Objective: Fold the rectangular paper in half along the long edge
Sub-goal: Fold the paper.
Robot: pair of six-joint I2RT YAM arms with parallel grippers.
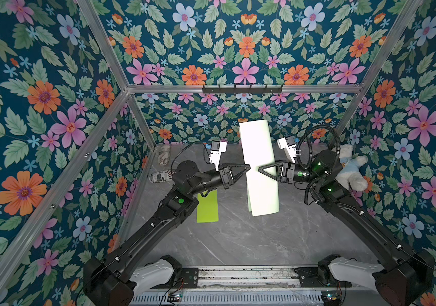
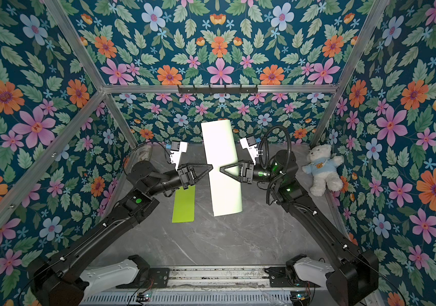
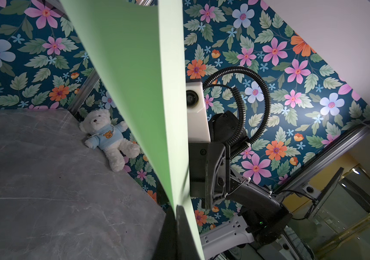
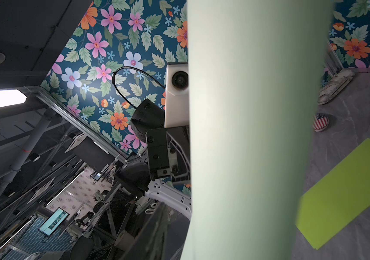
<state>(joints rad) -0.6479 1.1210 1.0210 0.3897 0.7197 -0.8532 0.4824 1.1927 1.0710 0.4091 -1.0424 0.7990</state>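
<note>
Paper (image 1: pixel 262 190) in left tool (image 1: pixel 248 167), bottle label (image 1: pixel 162 176) illegible

Pale green paper (image 1: pixel 258 143), loosely doubled over, held aloft, edges pinched in left pincer (image 1: pixel 248 167), right pincer (image 1: pixel 259 168) just beside

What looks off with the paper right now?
The pale green paper hangs in the air, not flat on the table: bowed into a loose, uncreased loop, pinched along one side by the left hand. The right hand overlaps it; grip unclear.
</note>
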